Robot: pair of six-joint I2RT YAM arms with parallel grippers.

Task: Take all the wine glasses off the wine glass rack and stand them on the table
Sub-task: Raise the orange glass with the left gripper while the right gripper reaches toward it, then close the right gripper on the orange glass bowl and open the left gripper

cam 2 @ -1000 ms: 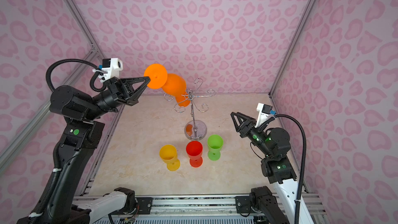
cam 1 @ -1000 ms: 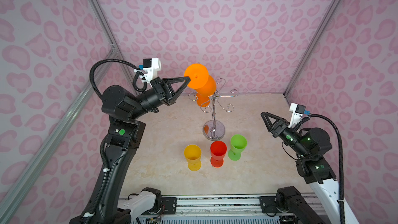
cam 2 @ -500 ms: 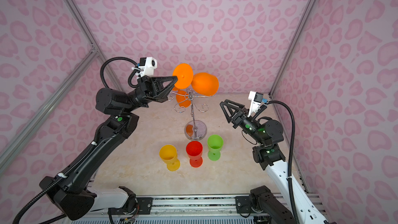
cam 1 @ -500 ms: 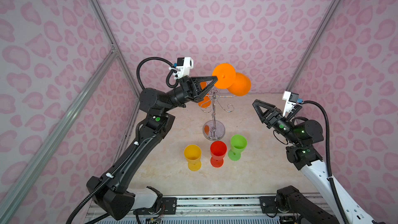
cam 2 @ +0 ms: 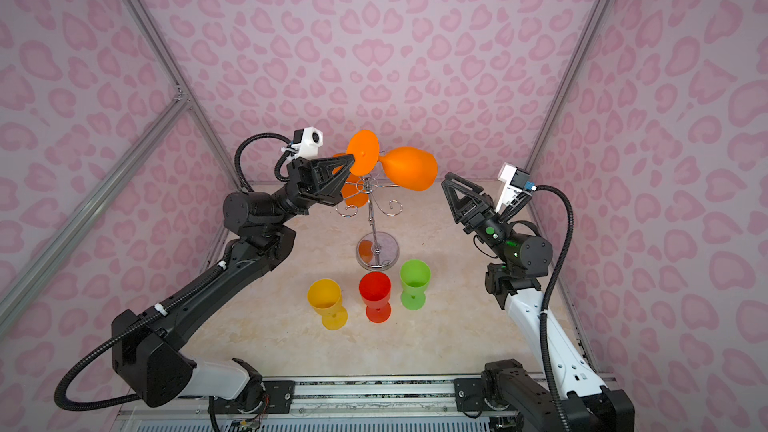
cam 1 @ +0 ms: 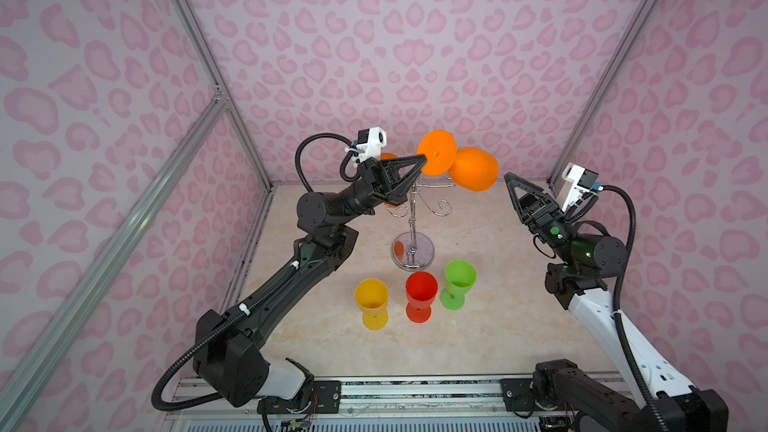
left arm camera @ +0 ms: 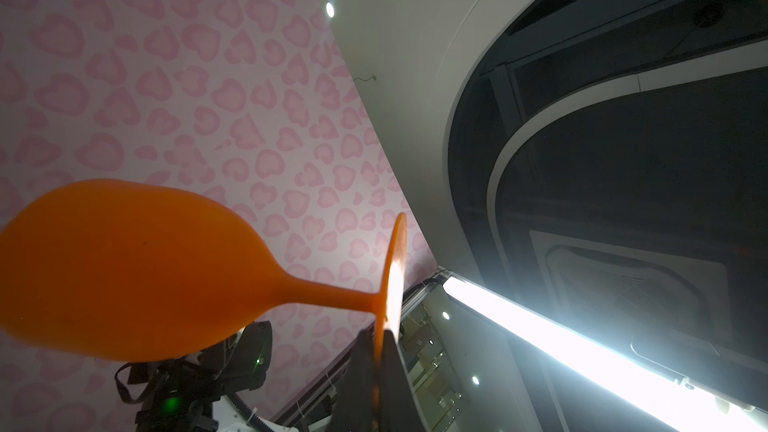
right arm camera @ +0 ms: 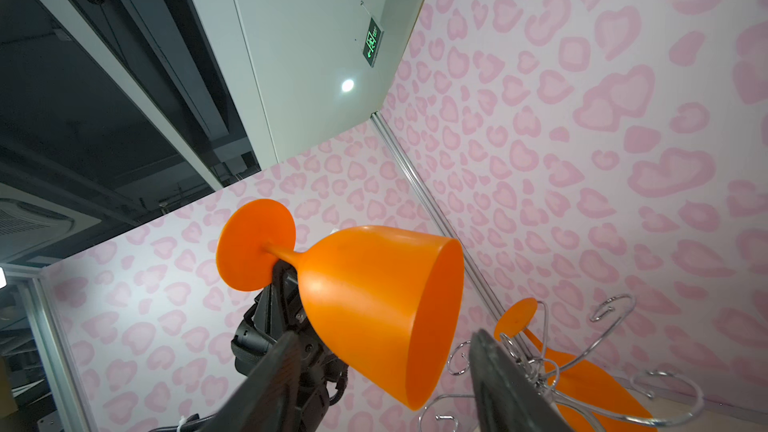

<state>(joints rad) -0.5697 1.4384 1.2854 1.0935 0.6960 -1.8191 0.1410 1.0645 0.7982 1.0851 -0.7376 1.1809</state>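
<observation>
- The left gripper (cam 1: 422, 158) pinches the foot of an orange wine glass (cam 1: 473, 169), held sideways above the wine glass rack (cam 1: 412, 218).
- The right gripper (cam 1: 509, 178), jaws wide, is at the bowl's 4 o'clock.
- Three cups (cam 1: 421, 292) stand at the rack's 6 o'clock.

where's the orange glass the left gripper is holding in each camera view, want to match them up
Top view: orange glass above centre, lying sideways just above the wine glass rack.
Top view: same, a little further left.
Left wrist: close up, side-on, foot edge-on in the left gripper.
Right wrist: close up, open mouth turned toward the camera.
Shared landmark: the left gripper pinching its round foot.
</observation>
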